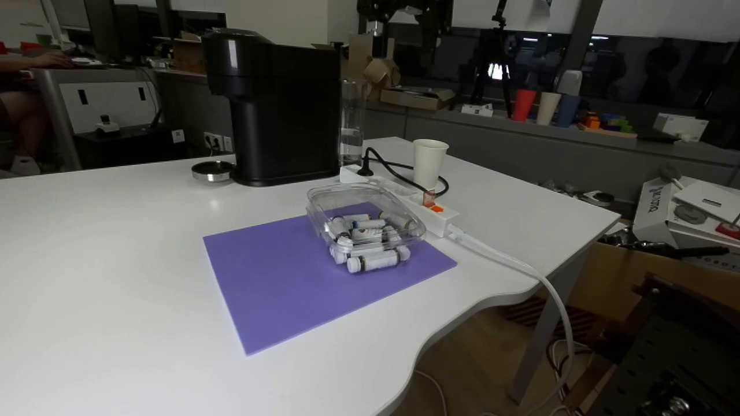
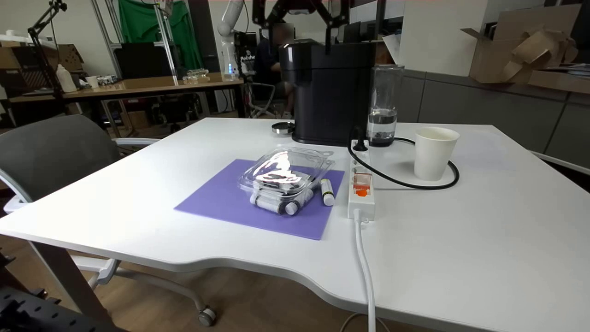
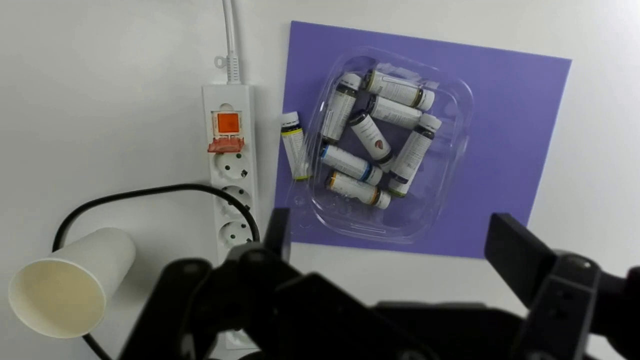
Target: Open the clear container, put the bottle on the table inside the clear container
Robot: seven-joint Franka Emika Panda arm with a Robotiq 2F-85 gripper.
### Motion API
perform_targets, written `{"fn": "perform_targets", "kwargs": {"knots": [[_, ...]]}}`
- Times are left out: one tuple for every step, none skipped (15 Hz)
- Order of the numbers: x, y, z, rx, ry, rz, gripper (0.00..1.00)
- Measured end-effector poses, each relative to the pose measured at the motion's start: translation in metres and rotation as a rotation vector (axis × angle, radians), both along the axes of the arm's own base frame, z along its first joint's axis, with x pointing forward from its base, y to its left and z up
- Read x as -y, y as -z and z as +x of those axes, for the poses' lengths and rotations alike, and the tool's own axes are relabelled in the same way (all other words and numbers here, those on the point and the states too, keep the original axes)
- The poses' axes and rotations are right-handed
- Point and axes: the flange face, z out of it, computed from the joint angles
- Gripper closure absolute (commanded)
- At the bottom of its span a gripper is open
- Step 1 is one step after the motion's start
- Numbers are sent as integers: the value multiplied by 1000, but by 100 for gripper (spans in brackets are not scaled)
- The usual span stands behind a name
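Note:
The clear container lies on the purple mat with several small white-labelled bottles inside. Its clear lid appears closed in an exterior view. It also shows in the wrist view. One bottle with a white cap and yellow band lies outside on the mat, beside the container, its lower end close to or under the clear rim. This bottle also shows in an exterior view. My gripper is open and empty, high above the white table; it also shows in an exterior view.
The purple mat lies under the container. A white power strip with a black cable runs beside the mat. A paper cup stands past the strip. A black coffee machine with a clear water tank stands behind.

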Motion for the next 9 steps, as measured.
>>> {"fn": "perform_targets", "kwargs": {"knots": [[10, 10, 5, -5, 23, 4, 0], [19, 21, 11, -13, 40, 3, 0], [27, 31, 17, -22, 52, 1, 0], [34, 41, 24, -30, 61, -4, 0], [38, 52, 31, -39, 65, -7, 0], [41, 61, 38, -50, 66, -10, 0], [43, 71, 46, -60, 64, -12, 0], [43, 80, 53, -68, 60, -14, 0], [42, 89, 61, -76, 54, -14, 0]]}}
